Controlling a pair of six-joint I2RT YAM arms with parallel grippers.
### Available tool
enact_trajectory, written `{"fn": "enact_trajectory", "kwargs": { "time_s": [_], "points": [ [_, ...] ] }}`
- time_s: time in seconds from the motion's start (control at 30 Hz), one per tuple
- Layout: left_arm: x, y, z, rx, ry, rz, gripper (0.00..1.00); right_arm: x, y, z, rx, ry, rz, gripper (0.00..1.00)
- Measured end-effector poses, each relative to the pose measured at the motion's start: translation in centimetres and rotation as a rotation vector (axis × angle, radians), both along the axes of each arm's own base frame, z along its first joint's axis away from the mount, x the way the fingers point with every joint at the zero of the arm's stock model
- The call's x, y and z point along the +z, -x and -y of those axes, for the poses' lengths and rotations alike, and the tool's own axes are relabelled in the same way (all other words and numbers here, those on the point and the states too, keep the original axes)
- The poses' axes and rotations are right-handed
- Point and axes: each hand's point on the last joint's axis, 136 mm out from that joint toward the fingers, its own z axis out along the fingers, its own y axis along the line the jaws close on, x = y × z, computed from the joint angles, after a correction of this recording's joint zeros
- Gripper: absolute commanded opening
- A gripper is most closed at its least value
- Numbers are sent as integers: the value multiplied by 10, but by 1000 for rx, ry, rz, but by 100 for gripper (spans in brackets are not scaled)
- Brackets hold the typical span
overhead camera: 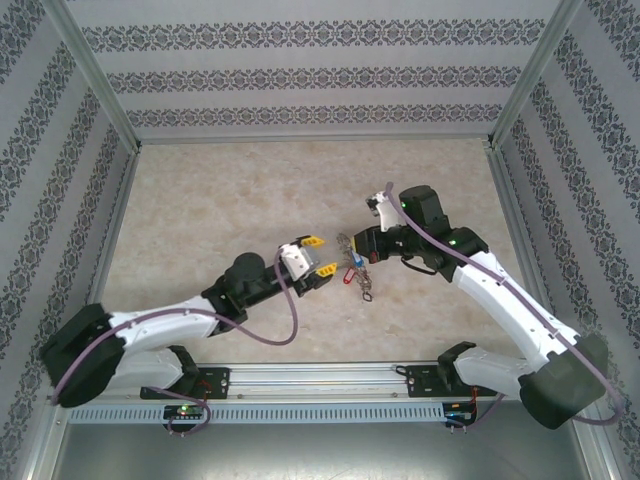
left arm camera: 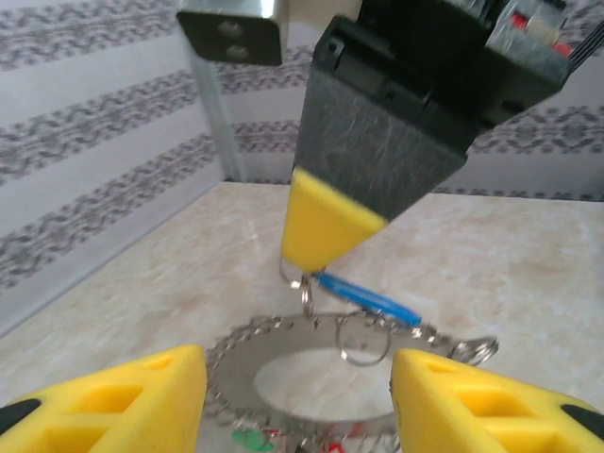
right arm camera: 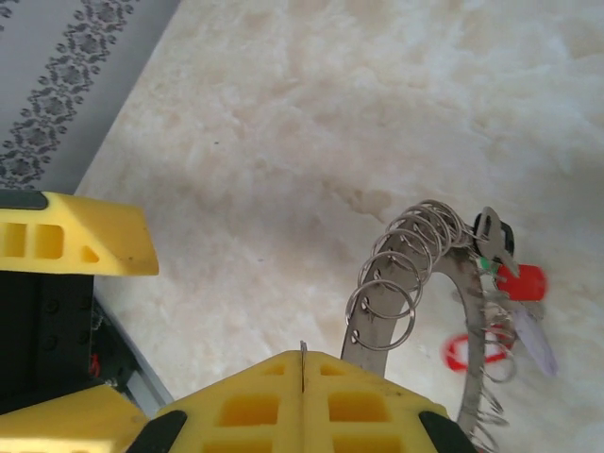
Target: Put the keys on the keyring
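**A:** Gripper status?

**B:** Left gripper (overhead camera: 320,256) has its jaws apart, with nothing between the yellow fingertips (left arm camera: 104,401). Right gripper (overhead camera: 352,250) is pinched together on a small wire ring at the rim of the large grey flat metal keyring (overhead camera: 358,266).

**A:** Does the wrist cam confirm it?

**B:** Yes. In the right wrist view the yellow pads (right arm camera: 245,406) meet with a thin metal edge in the seam. The keyring's band curves out right beside them, fringed with small silver wire split rings (right arm camera: 406,245).

**A:** Where's the keyring?

**B:** Mid-table over the beige marble-pattern tabletop (overhead camera: 250,190), between the two grippers. The left gripper faces it from close by without touching. The ring clears the surface.

**A:** And the keys?

**B:** The small silver key with the blue oblong plastic tag (left arm camera: 363,294) sits just beside the right gripper's grey, yellow-tipped finger (left arm camera: 326,222), at the ring's edge. The key with the red plastic tag (right arm camera: 521,280) hangs on the side of the ring away from the right gripper, next to a black-headed key (right arm camera: 491,231).
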Motion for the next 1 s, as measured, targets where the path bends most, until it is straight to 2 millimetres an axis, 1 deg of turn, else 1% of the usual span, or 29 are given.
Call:
{"fn": "enact_trajectory", "kwargs": {
  "time_s": [0.07,0.1,0.17,0.23,0.33,0.4,0.47,0.53,0.7,0.83,0.9,0.93,0.97,1.0],
  "points": [
    [5,0,-21,78,1,11,56,7,-1,-16,26,-7,7,0],
    [10,0,-31,119,6,24,56,12,-2,-26,42,-17,11,0],
    [26,0,-49,187,29,60,60,20,-4,-43,66,-36,19,0],
    [48,2,-69,257,68,101,62,25,-8,-57,75,-59,22,0],
    [69,5,-91,324,101,138,63,21,-16,-63,58,-73,2,0],
    [73,7,-98,344,101,145,67,12,-24,-61,31,-73,-24,0],
    [70,8,-101,353,88,137,67,-4,-32,-55,0,-66,-57,0],
    [63,7,-101,355,66,124,67,-30,-37,-45,-33,-42,-110,0],
    [41,1,-93,347,-5,81,66,-101,-39,-21,-82,67,-261,0],
    [20,-2,-84,324,-70,40,67,-145,-32,4,-102,179,-354,0],
    [16,-3,-81,318,-87,27,67,-156,-28,14,-107,225,-372,1],
    [16,-4,-80,315,-89,24,69,-160,-26,18,-108,245,-374,6],
    [16,-5,-79,314,-92,23,70,-161,-25,20,-106,255,-375,7],
    [16,-6,-77,314,-95,21,71,-162,-24,21,-100,264,-369,11]
  ]
}}
